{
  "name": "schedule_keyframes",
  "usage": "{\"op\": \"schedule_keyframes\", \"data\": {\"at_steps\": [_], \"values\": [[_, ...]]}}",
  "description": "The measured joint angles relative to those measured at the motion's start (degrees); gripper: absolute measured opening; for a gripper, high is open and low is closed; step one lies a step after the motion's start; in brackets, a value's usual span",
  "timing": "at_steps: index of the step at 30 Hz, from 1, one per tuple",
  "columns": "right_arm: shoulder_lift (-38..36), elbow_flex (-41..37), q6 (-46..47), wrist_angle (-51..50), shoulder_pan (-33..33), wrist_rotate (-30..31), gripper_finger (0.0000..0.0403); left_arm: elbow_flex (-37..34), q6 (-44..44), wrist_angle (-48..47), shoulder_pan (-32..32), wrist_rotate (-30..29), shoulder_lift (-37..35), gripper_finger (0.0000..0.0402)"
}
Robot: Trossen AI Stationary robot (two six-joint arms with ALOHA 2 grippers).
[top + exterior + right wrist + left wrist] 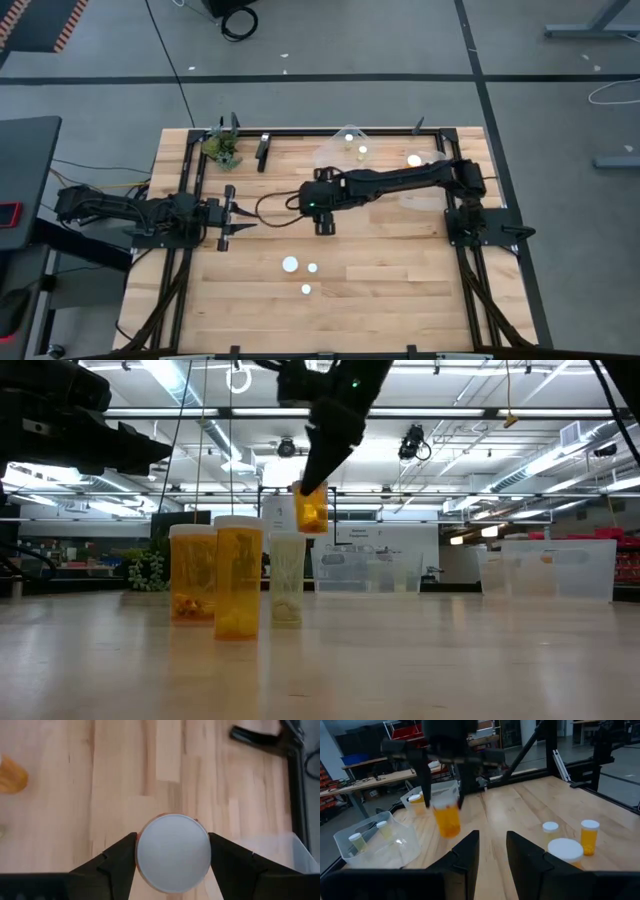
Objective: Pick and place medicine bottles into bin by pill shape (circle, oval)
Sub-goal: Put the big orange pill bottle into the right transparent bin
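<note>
Now the right gripper is clamping an amber medicine bottle by its white cap, hanging it below the fingers, above the table; carrying it level should prevent slipping.

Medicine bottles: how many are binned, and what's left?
Done: three white-capped bottles sit in the clear bins. In hand: the right gripper holds an amber bottle above the table. Left: three bottles stand mid-table. Left gripper waits open.
</note>
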Motion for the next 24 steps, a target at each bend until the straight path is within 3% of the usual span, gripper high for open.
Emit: {"op": "schedule_keyframes", "data": {"at_steps": [7,24], "values": [[-6.01,-5.33,4.6,-0.95,0.07,0.58,0.0235,0.01,0.0,0.01,-0.01,0.01,0.0,0.0107],[-36.76,-38.17,26.99,-0.39,-0.55,12.76,0.0235,0.01,0.0,0.02,-0.01,0.02,-0.01,0.0107]]}}
